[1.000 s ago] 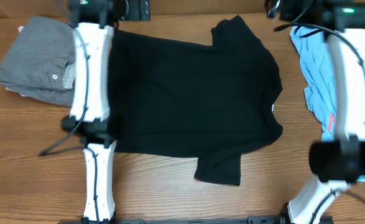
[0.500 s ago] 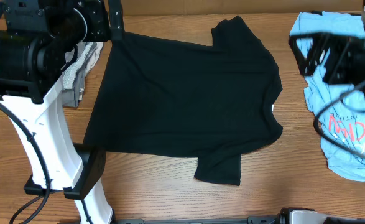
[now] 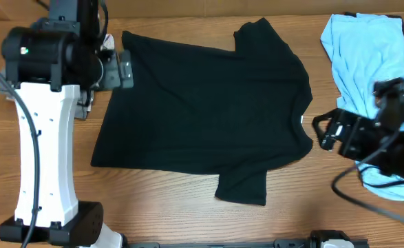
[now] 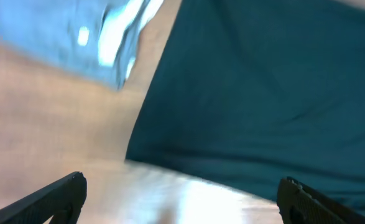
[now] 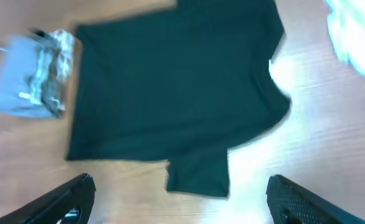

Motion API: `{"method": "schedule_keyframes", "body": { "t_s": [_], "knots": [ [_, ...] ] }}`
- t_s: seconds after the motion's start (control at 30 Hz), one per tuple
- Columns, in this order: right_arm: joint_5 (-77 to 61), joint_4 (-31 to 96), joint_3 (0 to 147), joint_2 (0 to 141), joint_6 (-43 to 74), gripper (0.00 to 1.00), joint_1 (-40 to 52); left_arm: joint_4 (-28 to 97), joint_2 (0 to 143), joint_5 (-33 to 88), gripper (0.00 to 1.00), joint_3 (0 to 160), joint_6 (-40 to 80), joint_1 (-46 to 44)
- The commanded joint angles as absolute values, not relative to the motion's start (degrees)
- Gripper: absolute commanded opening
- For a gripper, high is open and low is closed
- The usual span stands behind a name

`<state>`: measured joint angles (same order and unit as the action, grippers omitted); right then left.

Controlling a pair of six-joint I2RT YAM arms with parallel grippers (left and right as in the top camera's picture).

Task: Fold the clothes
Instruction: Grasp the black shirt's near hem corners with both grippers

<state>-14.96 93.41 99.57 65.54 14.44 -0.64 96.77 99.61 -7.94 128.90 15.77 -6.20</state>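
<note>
Lying flat on the tabletop is one black T-shirt, one light blue T-shirt (crumpled) near it; left jaws and right jaws gape wide, empty.

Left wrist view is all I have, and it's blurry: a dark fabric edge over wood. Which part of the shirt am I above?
Observer: The left gripper hangs open at the hem edge of the black T-shirt, near its far corner. The shirt lies spread flat.
Operator: Where's the right arm?
Observer: The right gripper, open, is beside the collar, close to the white label.
Operator: Any other clothes?
Observer: A light blue T-shirt lies crumpled at the table's right edge, apart from the black one.
</note>
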Motion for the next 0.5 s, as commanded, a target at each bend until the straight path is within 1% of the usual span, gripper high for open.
{"method": "schedule_keyframes", "body": {
  "t_s": [0.0, 0.13, 0.27, 0.47],
  "knots": [
    [-13.91, 89.76, 85.45, 65.10, 17.74, 0.92, -0.19, 96.68, 97.41, -10.94, 1.00, 118.50, 21.67, -3.53],
    [-17.10, 80.82, 70.24, 65.21, 18.65, 0.91, 2.68, 92.55, 96.57, -10.50, 1.00, 107.79, 22.37, -1.69],
    [-17.47, 73.25, 60.05, 65.32, 21.39, 0.91, 6.92, 86.96, 96.47, -10.46, 1.00, 98.04, 24.16, -1.02],
    [-17.43, 68.38, 53.39, 66.04, 23.09, 0.91, 11.77, 76.23, 96.47, -5.96, 1.00, 82.89, 25.67, 1.30]
  ]
}}
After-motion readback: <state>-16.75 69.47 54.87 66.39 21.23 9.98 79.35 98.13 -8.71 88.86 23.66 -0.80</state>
